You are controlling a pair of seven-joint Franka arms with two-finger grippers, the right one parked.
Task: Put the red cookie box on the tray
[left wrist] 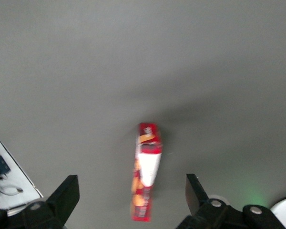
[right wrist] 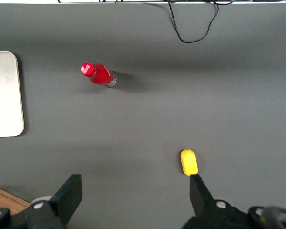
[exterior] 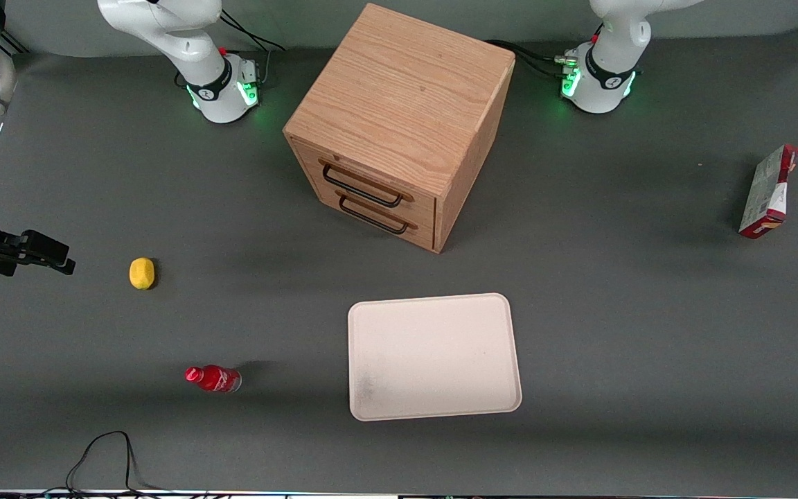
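Red cookie box [left wrist: 145,174] stands on thin edge at working arm's end of surface, well apart from tray [exterior: 433,357]. Pincer [left wrist: 132,198] hovers above it, jaws wide open, straddling box's long axis.

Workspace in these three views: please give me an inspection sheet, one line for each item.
Surface: dark grey table mat, flat.
Job's things: thin red cookie box stands on edge at the working arm's end of the table, not on the tray; flat cream-white rectangular tray lies nearer to the front camera than the cabinet and carries nothing.
Clutter: wooden two-drawer cabinet, drawers shut; small yellow lemon-like object; small red bottle toward the parked arm's end.
Grippers: left hand hangs open above the cookie box, not touching it.
Cables: black cable loop at the table edge nearest the front camera; black cables at the arm bases.
Surroundings: pale wall behind the table; white surface with a dark device and cables beyond the table edge.
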